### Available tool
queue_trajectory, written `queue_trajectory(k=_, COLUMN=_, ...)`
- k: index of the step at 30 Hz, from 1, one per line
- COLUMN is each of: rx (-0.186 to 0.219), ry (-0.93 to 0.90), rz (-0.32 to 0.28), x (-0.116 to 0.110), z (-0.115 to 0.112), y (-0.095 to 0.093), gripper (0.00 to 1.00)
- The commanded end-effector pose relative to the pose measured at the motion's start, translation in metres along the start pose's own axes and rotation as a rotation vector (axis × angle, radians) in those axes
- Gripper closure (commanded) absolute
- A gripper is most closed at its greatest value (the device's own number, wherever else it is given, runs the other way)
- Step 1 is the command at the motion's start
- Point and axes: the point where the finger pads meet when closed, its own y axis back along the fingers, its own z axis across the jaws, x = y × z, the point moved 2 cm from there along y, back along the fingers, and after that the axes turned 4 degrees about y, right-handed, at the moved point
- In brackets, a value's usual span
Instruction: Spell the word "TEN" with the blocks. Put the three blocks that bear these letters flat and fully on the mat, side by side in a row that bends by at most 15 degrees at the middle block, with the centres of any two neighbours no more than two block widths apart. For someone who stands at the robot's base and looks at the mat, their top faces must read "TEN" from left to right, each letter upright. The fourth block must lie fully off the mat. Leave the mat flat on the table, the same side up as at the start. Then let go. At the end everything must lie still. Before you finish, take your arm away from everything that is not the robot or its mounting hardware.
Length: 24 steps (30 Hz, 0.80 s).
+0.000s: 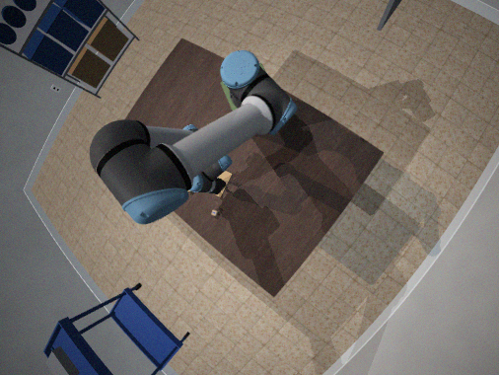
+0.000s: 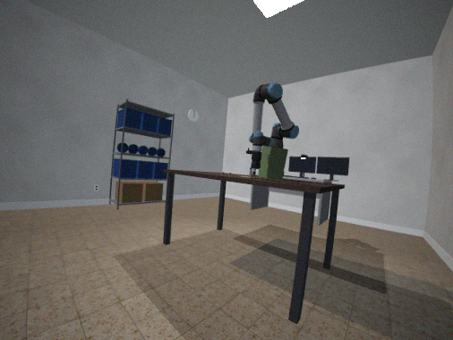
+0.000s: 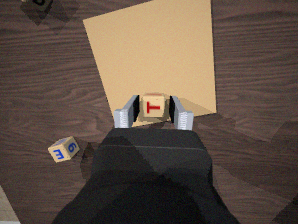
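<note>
From above, my arm hid most of the work; my tool [image 1: 217,186] hung over the tan mat [image 1: 226,176], and one small block [image 1: 215,212] lay on the dark tabletop [image 1: 316,197] just beyond it.

From the side, my tool [image 2: 253,166] stood low over the tabletop [image 2: 313,185], with open room toward its far edge.

At the wrist, my tool [image 3: 153,113] was spread wide and gripped nothing; the T block [image 3: 153,106] sat flat between the fingers, on the mat [image 3: 155,50] near its closest edge. I judged T placed. Next called for lifting straight up, then fetching the blue-lettered block [image 3: 64,149] lying off the mat to one side. Another block [image 3: 40,4] lay far ahead, off the mat.
</note>
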Motion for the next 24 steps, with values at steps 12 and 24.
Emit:
queue_trajectory(k=12, rx=0.002, ry=0.0, rz=0.0, x=0.0, z=-0.001, y=0.054, gripper=0.21)
queue_trajectory(k=24, rx=0.002, ry=0.0, rz=0.0, x=0.0, z=-0.001, y=0.079, gripper=0.21)
